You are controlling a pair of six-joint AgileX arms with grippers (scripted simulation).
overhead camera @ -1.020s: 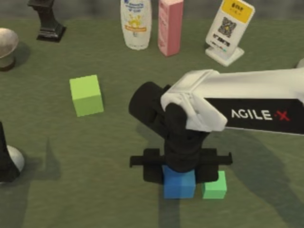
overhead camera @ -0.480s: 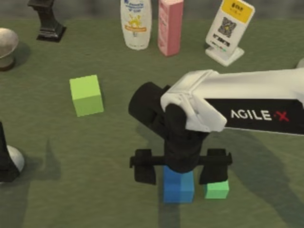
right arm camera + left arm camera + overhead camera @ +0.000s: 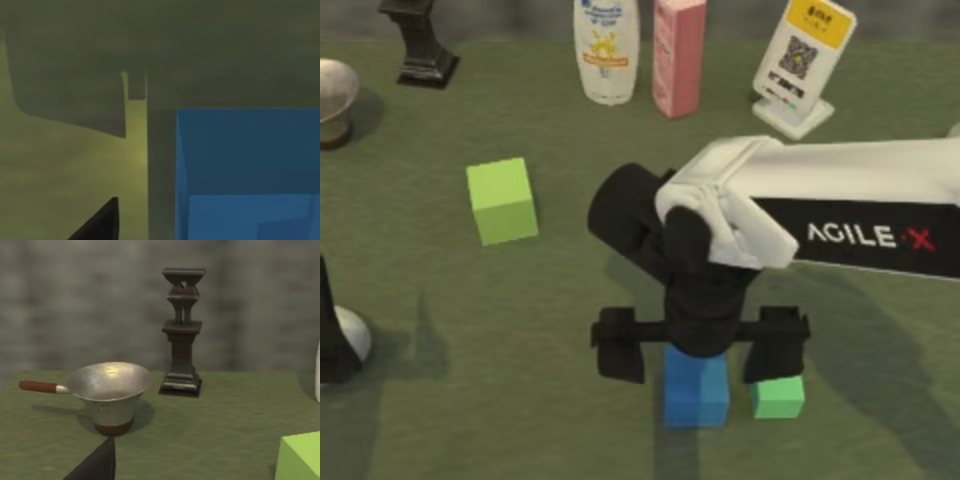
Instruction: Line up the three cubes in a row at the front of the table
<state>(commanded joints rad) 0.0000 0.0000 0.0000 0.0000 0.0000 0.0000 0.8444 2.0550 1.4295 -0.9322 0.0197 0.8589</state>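
The blue cube (image 3: 697, 390) rests at the front of the table (image 3: 470, 400), and the small mint-green cube (image 3: 778, 397) sits just to its right with a narrow gap between them. My right gripper (image 3: 698, 352) hovers over the blue cube, open, one finger on each side and clear of it. In the right wrist view the blue cube (image 3: 245, 175) fills one side, beside one dark fingertip (image 3: 107, 220). The large lime cube (image 3: 502, 200) lies alone at mid-left, and its corner (image 3: 300, 457) shows in the left wrist view. My left gripper (image 3: 332, 345) is parked at the left edge.
Along the back stand a dark pedestal (image 3: 418, 40), a white bottle (image 3: 606, 45), a tall pink box (image 3: 678, 55) and a QR sign (image 3: 800, 65). A metal saucepan (image 3: 332, 95) sits at the far left. My right arm (image 3: 840, 215) reaches in from the right.
My right gripper's fingers, shut on the blue cube one second ago, have spread apart and let it go. Both front cubes have shifted slightly.
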